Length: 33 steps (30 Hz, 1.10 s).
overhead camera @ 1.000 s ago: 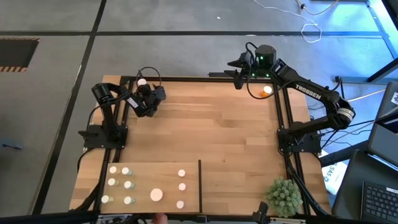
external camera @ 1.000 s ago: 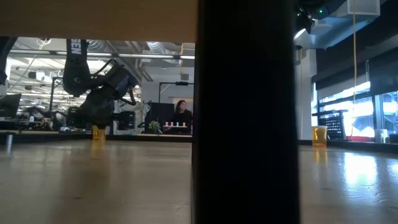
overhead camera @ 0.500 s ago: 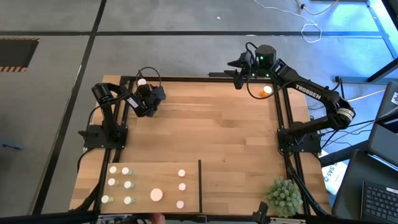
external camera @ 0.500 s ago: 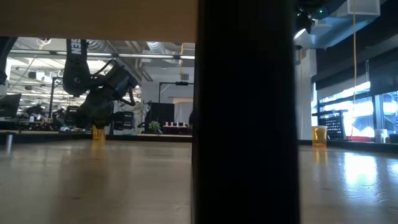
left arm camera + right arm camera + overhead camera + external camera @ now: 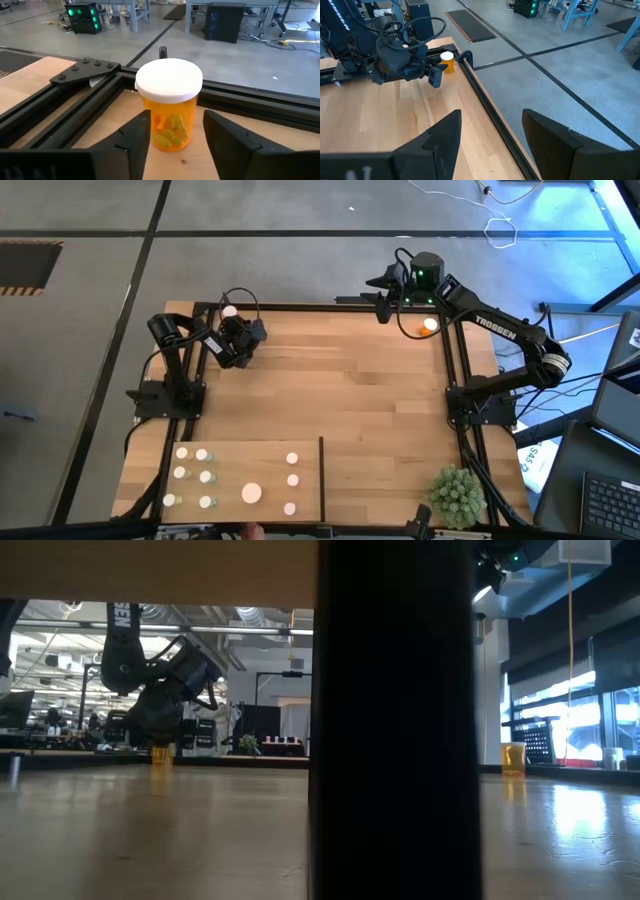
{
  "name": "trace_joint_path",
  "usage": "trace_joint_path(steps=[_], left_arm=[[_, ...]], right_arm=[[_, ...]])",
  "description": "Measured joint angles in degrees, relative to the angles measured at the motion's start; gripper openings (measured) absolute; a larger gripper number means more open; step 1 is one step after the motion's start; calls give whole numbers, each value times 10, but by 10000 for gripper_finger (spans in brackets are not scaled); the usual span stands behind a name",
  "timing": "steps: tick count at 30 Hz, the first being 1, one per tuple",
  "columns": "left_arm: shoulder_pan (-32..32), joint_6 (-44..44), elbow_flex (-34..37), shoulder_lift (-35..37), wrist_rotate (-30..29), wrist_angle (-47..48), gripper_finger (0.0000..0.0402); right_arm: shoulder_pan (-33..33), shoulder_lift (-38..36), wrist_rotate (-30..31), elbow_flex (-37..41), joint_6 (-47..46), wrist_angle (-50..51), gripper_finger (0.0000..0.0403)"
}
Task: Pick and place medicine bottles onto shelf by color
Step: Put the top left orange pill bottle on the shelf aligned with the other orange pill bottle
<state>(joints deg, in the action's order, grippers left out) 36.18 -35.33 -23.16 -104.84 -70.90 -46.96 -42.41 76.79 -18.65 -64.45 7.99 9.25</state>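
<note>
The left gripper (image 5: 172,132) is at the far left corner of the desk (image 5: 340,390), its fingers spread on both sides of an orange medicine bottle (image 5: 169,104) standing upright, not clearly touching it. The right gripper (image 5: 487,135) waits spread at the far right corner. The shelf (image 5: 230,455) holds white-capped bottles (image 5: 205,477)

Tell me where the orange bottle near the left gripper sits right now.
In the high view the orange bottle stands at the table's far left corner, between the fingers of the left gripper, beside the black frame rail.
</note>
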Motion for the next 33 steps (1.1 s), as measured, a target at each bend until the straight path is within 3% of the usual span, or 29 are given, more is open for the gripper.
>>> trace_joint_path(steps=[13,26,33], left_arm=[[-6,0,-1,0,16,-3,105],[-45,90,-42,0,36,-3,31],[-71,71,-46,0,-12,-2,2]], right_arm=[[0,0,0,0,0,0,213],[0,0,0,0,0,0,213],[0,0,0,0,0,0,213]])
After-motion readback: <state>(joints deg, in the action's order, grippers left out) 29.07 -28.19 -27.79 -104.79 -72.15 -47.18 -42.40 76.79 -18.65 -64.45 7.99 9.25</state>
